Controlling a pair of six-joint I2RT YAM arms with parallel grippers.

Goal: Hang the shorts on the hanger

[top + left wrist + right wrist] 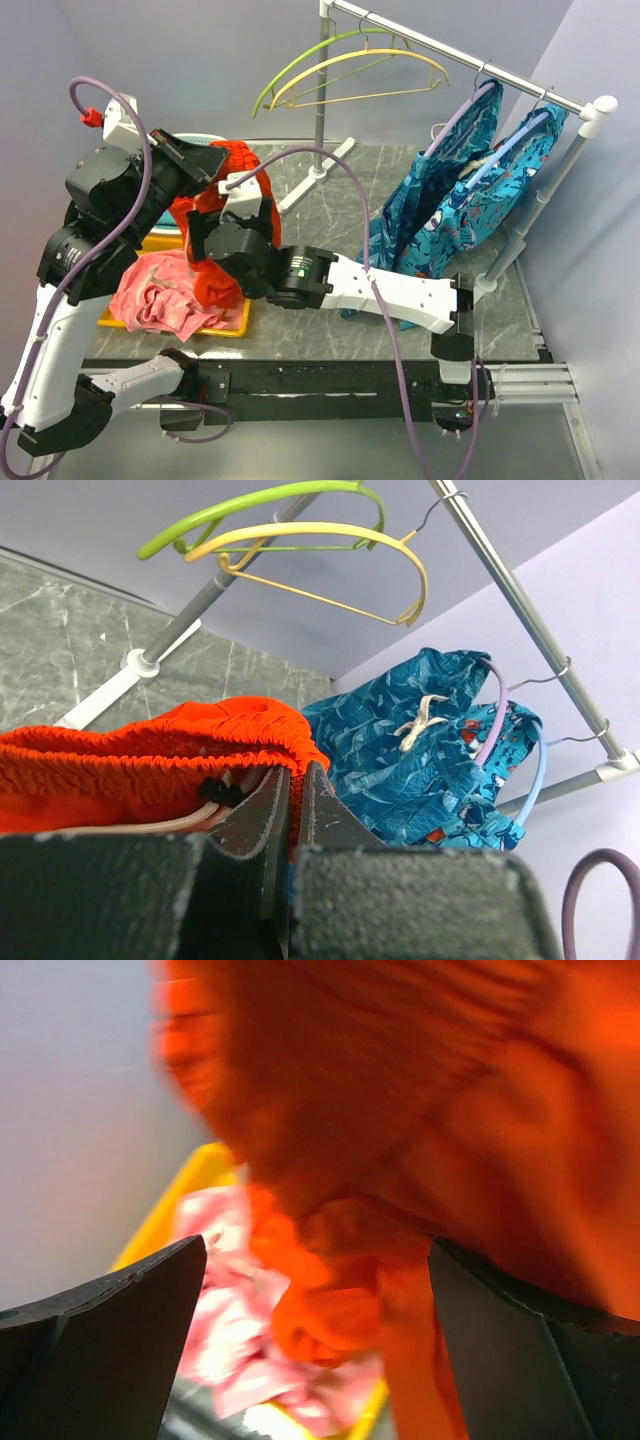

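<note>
Left jaws clenched on the shorts [236, 163] at the ruched elastic waistband, with the pale cord drawstring running beside the pads [262, 815]. Shorts are bright red-orange, soft fabric. They hang lifted off the desk [330, 205] at its left side, and the lower part drapes down to a yellow plastic tray [238, 322]. A crumpled pink cloth [158, 290] sits in the tray, touching the shorts' lower folds.

Right jaws released, spread wide, pointing into the hanging shorts from the right. The right wrist view is motion-blurred; orange fabric fills the gap and I cannot tell whether it touches the pads [120, 1340].

Desk top is grey, veined like marble.

Further right, at the back, the hanger [362, 58] is thin, yellow and widely curved with a small wire hook, bare, hung on a metal rail [470, 62]. A lime-green hanger [298, 62] hangs just beside it. The shorts are well apart from both.

Far right on the rail hang two teal leaf-print garments [450, 205], one on a lavender hanger [456, 118], one on a blue hanger [508, 145], hems reaching the desk.
</note>
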